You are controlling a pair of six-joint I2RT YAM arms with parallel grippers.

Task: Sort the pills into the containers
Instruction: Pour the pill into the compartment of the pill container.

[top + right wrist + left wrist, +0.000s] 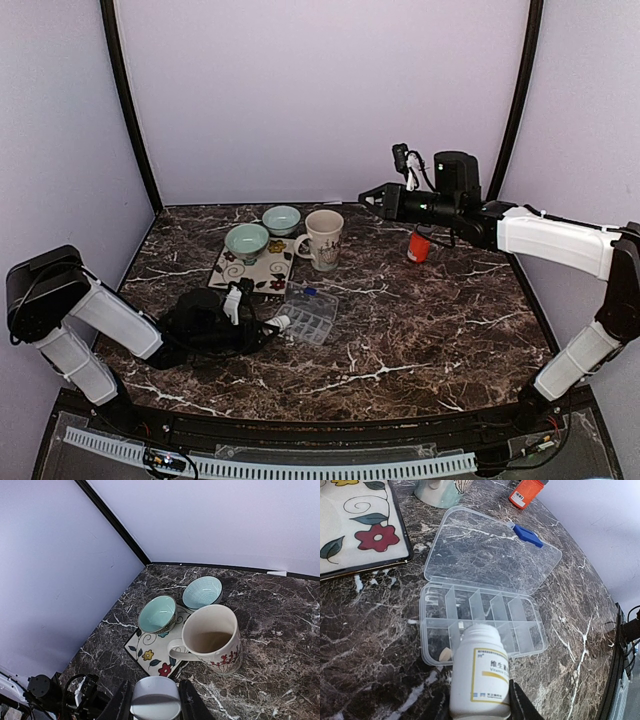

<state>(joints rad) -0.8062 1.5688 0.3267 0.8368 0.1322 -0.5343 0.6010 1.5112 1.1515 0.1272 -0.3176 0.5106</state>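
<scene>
My left gripper (478,702) is shut on a white pill bottle (480,672), which lies tipped with its open mouth over the near row of a clear pill organizer (520,612). One pale pill (446,654) lies in the organizer's near-left compartment. The organizer's lid (490,555) is folded back, its blue latch (527,535) showing. In the top view the left gripper (258,322) is at the organizer's (312,316) left edge. My right gripper (155,700) hangs high over the table's back, shut on a round white cap (155,696). An orange bottle (419,245) stands below the right arm.
A floral tray (262,272) carries a green bowl (246,240). A blue striped bowl (281,218) and a cream mug (323,238) stand beside it, behind the organizer. Purple walls close in the back and sides.
</scene>
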